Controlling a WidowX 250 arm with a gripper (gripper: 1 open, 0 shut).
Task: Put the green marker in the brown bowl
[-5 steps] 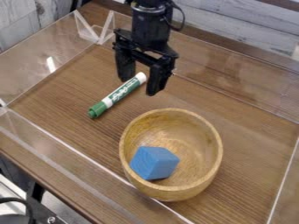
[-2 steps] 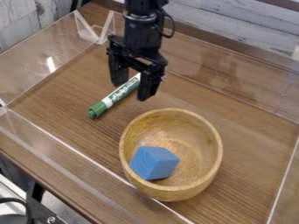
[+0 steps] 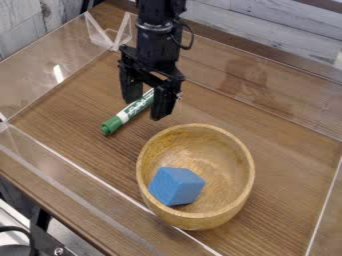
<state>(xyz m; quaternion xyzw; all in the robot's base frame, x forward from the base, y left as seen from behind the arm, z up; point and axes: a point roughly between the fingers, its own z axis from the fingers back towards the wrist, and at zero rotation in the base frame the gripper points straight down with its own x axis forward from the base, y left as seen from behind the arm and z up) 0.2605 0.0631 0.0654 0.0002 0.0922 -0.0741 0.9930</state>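
Note:
The green marker [image 3: 124,113] lies flat on the wooden table, left of centre, its dark green cap toward the lower left. My gripper [image 3: 147,100] points down over the marker's upper right end, open, one finger on each side of the barrel. That end of the marker is partly hidden behind the fingers. The brown bowl [image 3: 230,151] sits in front and to the right of the gripper, with a blue cube [image 3: 175,186] inside it.
Clear plastic walls [image 3: 40,160] ring the wooden table on the left and front. A clear upright piece [image 3: 104,34] stands at the back left behind the arm.
The gripper has shifted left and a little lower, from beside the marker's upper end to astride it. Its jaws stayed open. The marker and the bowl have not moved.

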